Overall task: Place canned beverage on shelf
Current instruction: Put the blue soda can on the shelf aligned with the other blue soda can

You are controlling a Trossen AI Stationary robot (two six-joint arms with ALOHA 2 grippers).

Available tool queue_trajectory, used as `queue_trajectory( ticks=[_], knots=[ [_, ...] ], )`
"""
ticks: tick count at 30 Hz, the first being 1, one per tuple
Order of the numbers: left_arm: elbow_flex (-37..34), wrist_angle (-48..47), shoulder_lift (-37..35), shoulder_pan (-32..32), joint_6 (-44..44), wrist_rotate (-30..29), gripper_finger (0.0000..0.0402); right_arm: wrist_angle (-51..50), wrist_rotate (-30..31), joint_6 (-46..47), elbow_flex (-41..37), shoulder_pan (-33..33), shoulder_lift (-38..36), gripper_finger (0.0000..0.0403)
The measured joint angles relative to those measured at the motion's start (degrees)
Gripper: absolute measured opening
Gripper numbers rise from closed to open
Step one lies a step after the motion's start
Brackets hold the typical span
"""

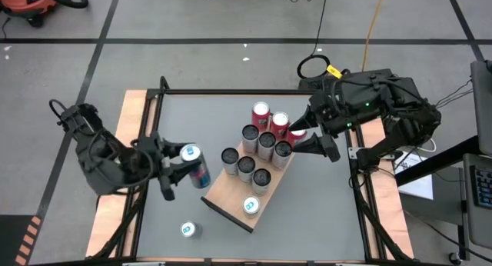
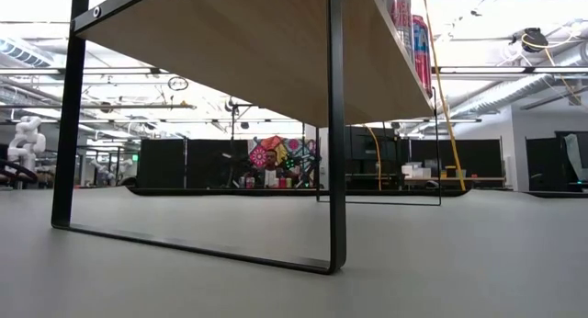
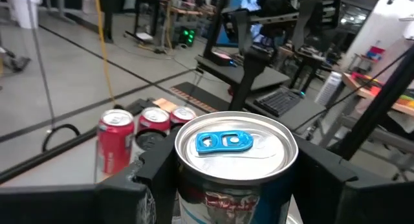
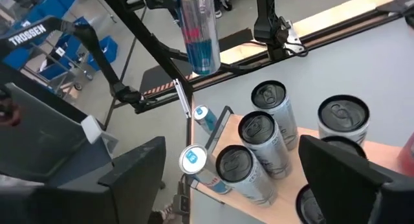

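My left gripper (image 1: 187, 167) is shut on a silver, blue and red can (image 1: 196, 167) with a blue tab, held in the air left of the shelf (image 1: 227, 195). The shelf is a light-brown board on black legs. Several cans stand on it: red ones (image 1: 261, 112) at its far end, dark-topped silver ones (image 1: 246, 167) in the middle, and one blue-tabbed can (image 1: 250, 206) near its front. My right gripper (image 1: 304, 135) hangs open above the shelf's far right corner, holding nothing. The right wrist view shows the held can (image 4: 196, 30) clear of the table. My left gripper pinches the can's side wall (image 3: 194, 191) just below the top rim, one finger (image 3: 139, 185) on each side. The fingers reach in about level from the table's left. The can is lifted clear of table and shelf, tab end up, roughly upright.
Another blue-tabbed can (image 1: 188, 230) stands on the grey tabletop near the front edge, left of the shelf. In the low view the board (image 2: 239, 42) sits high on thin black legs (image 2: 336, 125), with red cans (image 2: 418, 42) at its edge. A black frame rims the table (image 1: 231, 92).
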Motion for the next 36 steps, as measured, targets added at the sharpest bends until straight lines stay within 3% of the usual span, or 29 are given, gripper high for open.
queue_trajectory(
  ticks=[6, 11, 18, 27, 31, 36],
  knots=[
    [-3.81, -0.08, -0.03, -3.6, -4.15, -7.55, 0.0226, 2.0, 0.2, 0.89, 0.0, 1.18, 0.02, 0.0325],
    [-7.88, 1.68, 0.18, -4.31, -11.72, -11.77, 0.0226, 5.64, 4.22, 0.59, 0.0, 3.51, 0.0, 0.0325],
    [-8.48, 9.52, 4.27, -4.31, -7.16, -12.16, 0.0226, 5.41, 10.13, 2.27, 0.02, 4.9, 0.49, 0.0325],
    [-8.46, 18.12, 10.74, -3.96, -1.09, -13.88, 0.0226, 5.42, 11.9, 3.54, 0.0, 4.9, 0.52, 0.0325],
    [-8.46, 17.68, 12.48, -2.58, -0.88, -13.11, 0.0226, 5.44, 11.95, 4.41, 0.0, 4.9, 0.53, 0.0325],
    [-8.46, 17.78, 12.63, -0.53, 4.13, -3.54, 0.0226, 5.46, 11.96, 4.87, 0.0, 4.9, 0.76, 0.0325]
  ],
)
